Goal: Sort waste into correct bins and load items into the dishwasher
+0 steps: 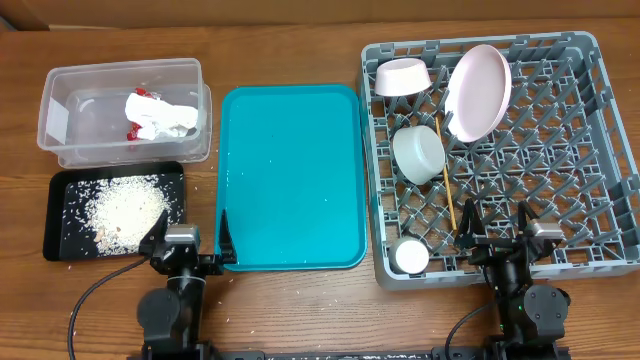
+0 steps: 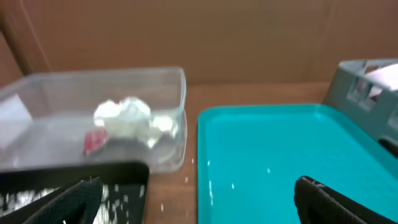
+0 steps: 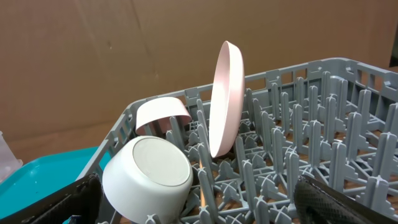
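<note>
From where I stood, the sorting looked all but finished. The crumpled wrapper (image 1: 158,117) lay inside the clear tub (image 1: 60,110) at the upper left of the overhead view. The rice (image 1: 125,208) was heaped in the black tray (image 1: 60,240) just below it.

At the right, the grey rack (image 1: 600,200) held the dishes. The plate (image 1: 478,92) stood on edge among the pegs near the top, with a bowl (image 1: 402,76) tipped on its side just left of it. A second bowl (image 1: 418,153) lay tilted below that, and the cup (image 1: 410,256) sat in the rack's lower left corner. A chopstick (image 1: 448,195) lay just right of that bowl and the cup. I could make out one thin stick for certain, but could not tell whether its partner lay alongside. The teal tray (image 1: 290,180) in the middle carried only a few white specks.

Both arms sat low at the bottom edge. The left gripper (image 1: 188,235) hung over the desk (image 1: 300,310) between the lower corners of the black and teal trays, jaws spread wide and holding nothing. The right gripper (image 1: 497,232) hovered at the rack's lower edge, jaws likewise apart and empty.

To my eye only tidying remained: stray grains dotted the desk around the black tray and the teal tray. Gathering those would call for a very fine pinch or a sweep towards the black tray, which is awkward with two fingers.
</note>
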`<state>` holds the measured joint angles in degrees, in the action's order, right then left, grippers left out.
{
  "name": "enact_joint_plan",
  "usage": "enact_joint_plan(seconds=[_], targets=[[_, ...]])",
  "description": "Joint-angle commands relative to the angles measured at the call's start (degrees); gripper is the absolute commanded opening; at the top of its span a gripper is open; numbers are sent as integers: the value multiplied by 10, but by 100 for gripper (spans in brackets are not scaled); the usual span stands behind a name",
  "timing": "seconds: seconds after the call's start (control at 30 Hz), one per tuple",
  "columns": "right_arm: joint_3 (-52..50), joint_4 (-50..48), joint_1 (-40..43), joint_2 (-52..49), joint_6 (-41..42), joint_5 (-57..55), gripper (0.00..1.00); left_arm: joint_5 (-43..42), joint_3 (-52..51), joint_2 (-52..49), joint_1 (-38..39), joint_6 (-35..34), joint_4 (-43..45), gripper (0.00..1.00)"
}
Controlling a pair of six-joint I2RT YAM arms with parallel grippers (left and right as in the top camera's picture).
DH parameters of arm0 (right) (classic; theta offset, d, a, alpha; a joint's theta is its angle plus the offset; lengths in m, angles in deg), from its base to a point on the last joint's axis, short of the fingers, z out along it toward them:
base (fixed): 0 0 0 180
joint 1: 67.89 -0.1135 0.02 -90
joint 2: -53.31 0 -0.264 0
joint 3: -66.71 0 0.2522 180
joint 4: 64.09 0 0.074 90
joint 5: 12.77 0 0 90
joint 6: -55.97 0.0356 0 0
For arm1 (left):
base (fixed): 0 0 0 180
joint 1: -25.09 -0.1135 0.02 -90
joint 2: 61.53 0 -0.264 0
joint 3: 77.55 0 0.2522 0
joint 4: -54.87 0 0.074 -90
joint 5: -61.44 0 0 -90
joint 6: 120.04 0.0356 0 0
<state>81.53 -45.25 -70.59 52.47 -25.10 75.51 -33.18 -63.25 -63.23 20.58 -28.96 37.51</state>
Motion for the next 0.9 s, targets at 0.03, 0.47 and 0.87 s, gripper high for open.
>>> enact_joint_plan(seconds=[0.03,0.47,0.87], targets=[[-6,-5,2,7,-4,1,100,7,-3,15,12,15,-6,100],[-6,-5,2,7,-4,1,100,7,-3,14,12,15,-5,100],[-6,-5,2,7,-4,1,100,7,-3,14,12,15,-5,100]])
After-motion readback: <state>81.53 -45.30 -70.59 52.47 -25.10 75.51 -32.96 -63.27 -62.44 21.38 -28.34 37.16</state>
